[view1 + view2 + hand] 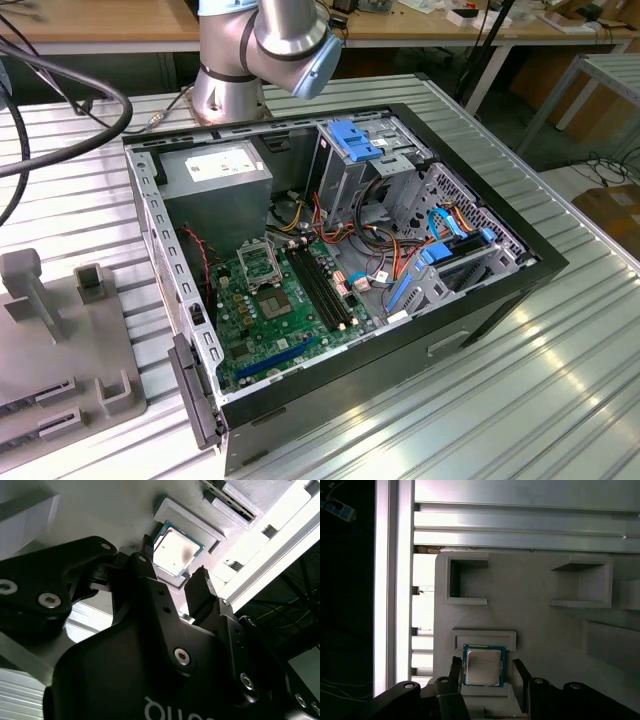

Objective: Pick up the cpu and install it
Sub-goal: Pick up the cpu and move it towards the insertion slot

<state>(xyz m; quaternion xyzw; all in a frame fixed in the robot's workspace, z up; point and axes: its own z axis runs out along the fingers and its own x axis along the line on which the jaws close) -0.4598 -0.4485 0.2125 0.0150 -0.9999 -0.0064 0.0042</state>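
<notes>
Gripper: the gripper (487, 662) is hanging right over the chip with its jaws spread wide – not gripping anything. In both wrist views one finger (146, 545) is standing on each side of the chip. One looks to be sitting just beside the edge, and the other is showing a clear gap.

CPU: the cpu (481, 665) is lying flat, silver face up with the greenish rim showing, in a shallow square pocket of the grey tray (530, 610). In the second wrist view it (176, 550) is sitting between the two black fingertips.

Tray: it's resting on the ribbed metal table (500, 400). In the exterior view it (60, 350) is sitting off to the exterior view's left of the computer case (520, 265), well apart from the board.

Case: it's lying on its side, opened up, with the green board (290, 320) facing up inside.

Socket: the metal-framed socket (260, 263) is sitting on the green board – I can't tell from here whether its frame is up or down.

Arm: the arm (270, 40) is standing behind the case in the exterior view.
</notes>
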